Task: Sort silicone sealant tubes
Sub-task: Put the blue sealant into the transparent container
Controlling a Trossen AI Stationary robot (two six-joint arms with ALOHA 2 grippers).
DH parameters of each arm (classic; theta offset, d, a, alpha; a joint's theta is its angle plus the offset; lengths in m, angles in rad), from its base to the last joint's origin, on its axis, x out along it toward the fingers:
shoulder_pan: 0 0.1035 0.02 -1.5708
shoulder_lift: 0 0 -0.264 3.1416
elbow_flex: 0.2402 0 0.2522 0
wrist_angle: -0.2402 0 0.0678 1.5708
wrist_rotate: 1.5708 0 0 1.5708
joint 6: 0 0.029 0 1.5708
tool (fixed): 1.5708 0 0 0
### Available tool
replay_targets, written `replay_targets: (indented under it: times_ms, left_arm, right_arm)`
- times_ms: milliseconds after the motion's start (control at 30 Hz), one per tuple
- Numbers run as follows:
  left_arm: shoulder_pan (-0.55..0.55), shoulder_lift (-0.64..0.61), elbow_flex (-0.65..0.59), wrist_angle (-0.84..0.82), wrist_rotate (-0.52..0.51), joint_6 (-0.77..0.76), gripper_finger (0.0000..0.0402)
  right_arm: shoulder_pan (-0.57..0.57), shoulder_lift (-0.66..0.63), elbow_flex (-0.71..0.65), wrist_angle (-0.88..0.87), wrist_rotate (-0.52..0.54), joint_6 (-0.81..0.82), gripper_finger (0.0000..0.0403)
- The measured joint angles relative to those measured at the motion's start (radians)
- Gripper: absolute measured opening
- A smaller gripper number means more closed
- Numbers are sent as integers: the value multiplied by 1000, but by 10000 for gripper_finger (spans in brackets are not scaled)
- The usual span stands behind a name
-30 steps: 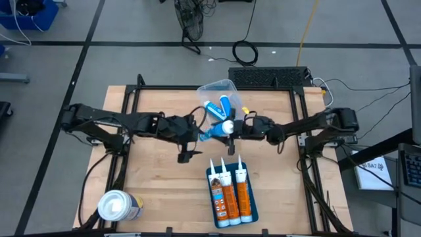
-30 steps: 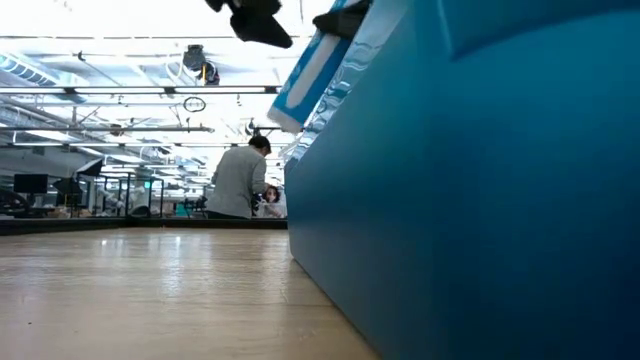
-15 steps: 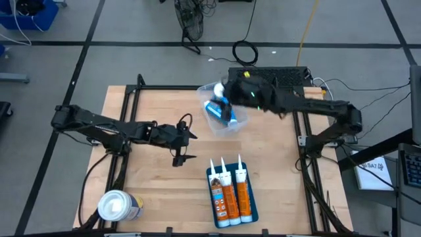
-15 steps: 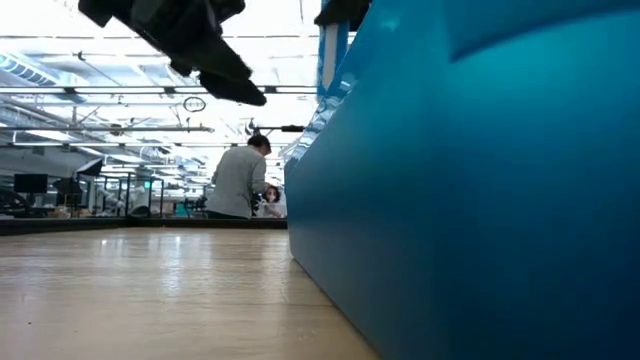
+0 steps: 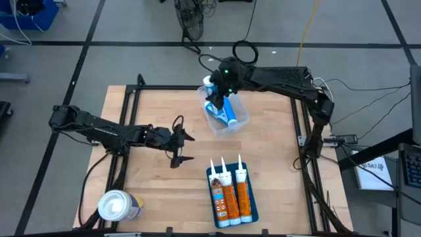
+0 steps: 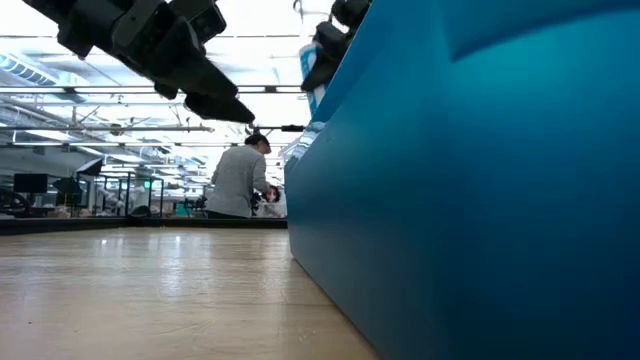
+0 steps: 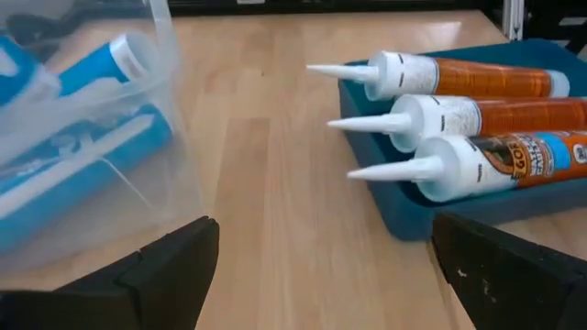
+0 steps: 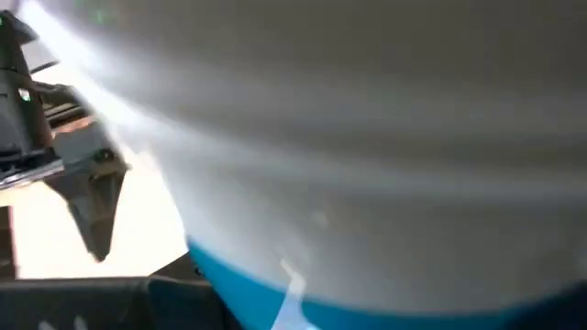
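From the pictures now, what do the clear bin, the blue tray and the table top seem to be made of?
Clear bin: probably thin glossy plastic; the blue tubes show through its wall.
Blue tray: likely moulded plastic, matte, opaque, with rounded edges.
Table top: looks like light wood, smooth finish, with visible grain and plank seams.

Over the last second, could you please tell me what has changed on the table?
The right hand carried a blue tube from mid-table to the far side, over the clear bin; it is shut on the tube. The left hand, already open, drew back toward its own side. The bin shifted slightly. The three orange tubes in the blue tray and the canister stayed put.
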Motion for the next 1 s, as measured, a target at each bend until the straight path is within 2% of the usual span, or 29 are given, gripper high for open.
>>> replay_targets:
  times_ms: [200,433,1000]
  left_arm:
    - [-12,1,-32,5,0,-14,392]
    - [-24,1,-75,70,1,-14,392]
    - [-32,1,-96,96,1,-14,392]
  right_arm:
    - [-23,52,0,-42,-119,82,195]
    - [-18,86,-20,-51,-116,90,195]
    - [-5,83,-258,116,-114,149,195]
